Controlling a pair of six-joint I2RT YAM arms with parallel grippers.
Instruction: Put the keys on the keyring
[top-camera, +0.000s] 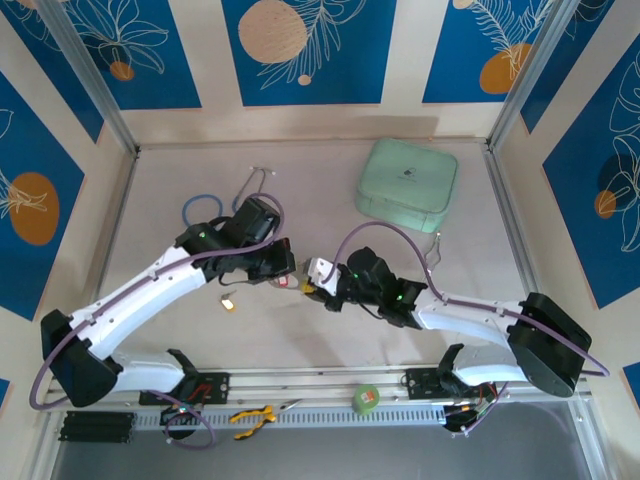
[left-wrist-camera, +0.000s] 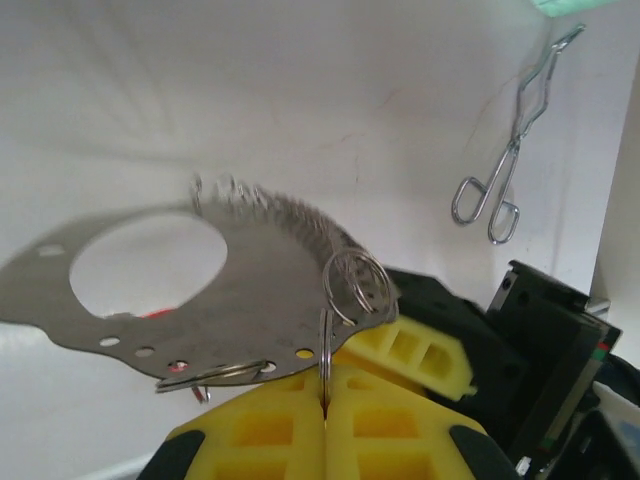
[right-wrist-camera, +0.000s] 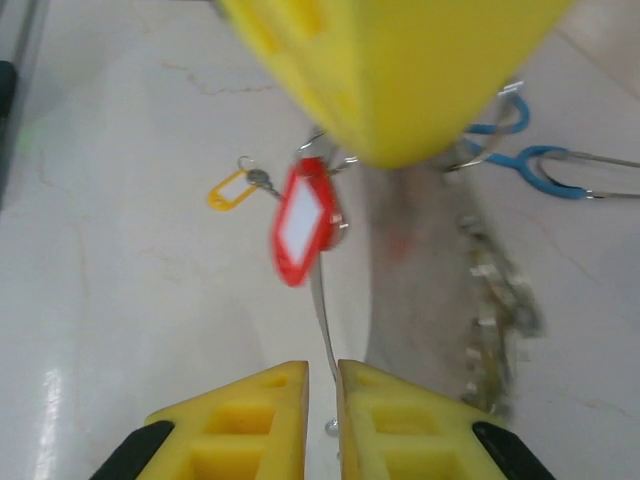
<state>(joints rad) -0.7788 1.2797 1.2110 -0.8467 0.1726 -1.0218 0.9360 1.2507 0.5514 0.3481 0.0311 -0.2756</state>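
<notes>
Keyring (left-wrist-camera: 270, 300) hangs above the table (top-camera: 300, 350) middle, between two grippers; one green case (top-camera: 405, 185) behind is shut. Left gripper (left-wrist-camera: 325, 385) is clamped on a split ring (left-wrist-camera: 355, 285) threaded in it, right gripper (right-wrist-camera: 322, 385) is still part open at its thin edge. On it: one row of silver keys (left-wrist-camera: 280, 205), one red tag (right-wrist-camera: 300, 222). One yellow-tagged key (right-wrist-camera: 228, 190) lies apart.

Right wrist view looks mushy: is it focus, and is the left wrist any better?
Right wrist: mostly motion blur, not focus; a yellow pad close to the lens is a blur, the red tag and keyring are soft, faint glare on the table. Left wrist: better, keyring and wire clip crisp. Top external: even light, no glare.
</notes>
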